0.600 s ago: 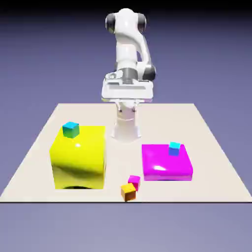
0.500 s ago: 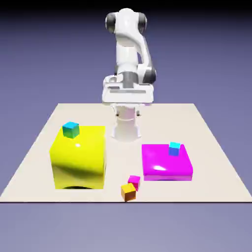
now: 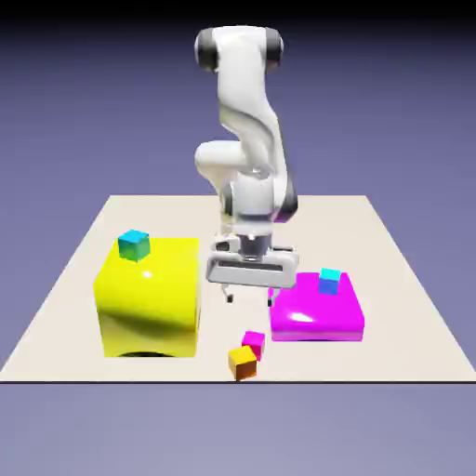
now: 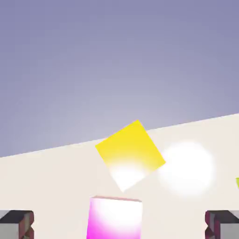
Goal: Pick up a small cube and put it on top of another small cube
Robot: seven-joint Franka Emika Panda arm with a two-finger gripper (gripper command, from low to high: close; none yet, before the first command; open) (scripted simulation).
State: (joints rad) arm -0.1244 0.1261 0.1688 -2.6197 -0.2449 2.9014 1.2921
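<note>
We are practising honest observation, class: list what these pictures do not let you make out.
- Yellow block's far side: turned from the camera, exterior view.
- Magenta cube's lower end: cut off by the bottom edge, hand view.
- Magenta cube's left front, exterior view: hidden behind the orange cube.
- Any small marks on the cyan cube: too small, exterior view.

A plain blue-violet backdrop (image 3: 390, 112), darkening to black along the top of the exterior view, surrounds a pale cream table (image 3: 232, 325) with a thin dark front edge, and a round white glare shines on its surface in the hand view.
</note>
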